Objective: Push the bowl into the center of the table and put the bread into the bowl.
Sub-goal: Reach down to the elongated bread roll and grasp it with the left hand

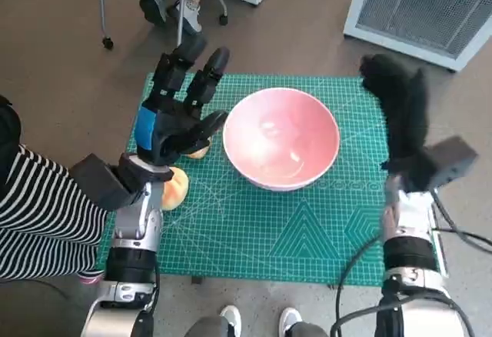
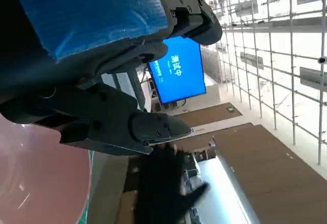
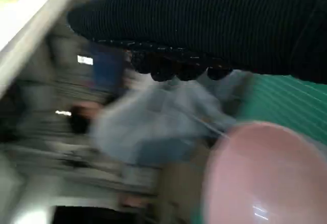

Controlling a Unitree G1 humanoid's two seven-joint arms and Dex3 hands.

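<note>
Left of centre in the head view, the left hand (image 1: 178, 114) hangs above the green cutting mat (image 1: 307, 237) with its fingers (image 1: 201, 83) spread and straight, holding nothing. Directly under its palm, at the mat's left edge, lie two pale pieces of bread: one bread roll (image 1: 175, 188) shows below the wrist, and a second bread piece (image 1: 199, 151) peeks out between the palm and the bowl's rim. Neither looks touched by the hand, though the palm hides most of the second piece.

The pink bowl (image 1: 281, 137) sits in the upper middle of the frame, roughly central on the mat and empty; by my reading the push is done or nearly so. Its left rim lies just beside the left hand's fingertips.

At the right of the frame the right hand (image 1: 400, 110), in its black knitted glove, hovers near the bowl's right rim without clearly touching it; how far its fingers are open cannot be told from any view. The right wrist view is blurred, showing the glove and the bowl's pink edge (image 3: 265, 178).

What matters next: the bread lies below and behind the left fingers, toward the lower left of the frame, so that hand is far nearer and would need to draw back and lower to grasp it. The bowl then lies immediately to the right.
</note>
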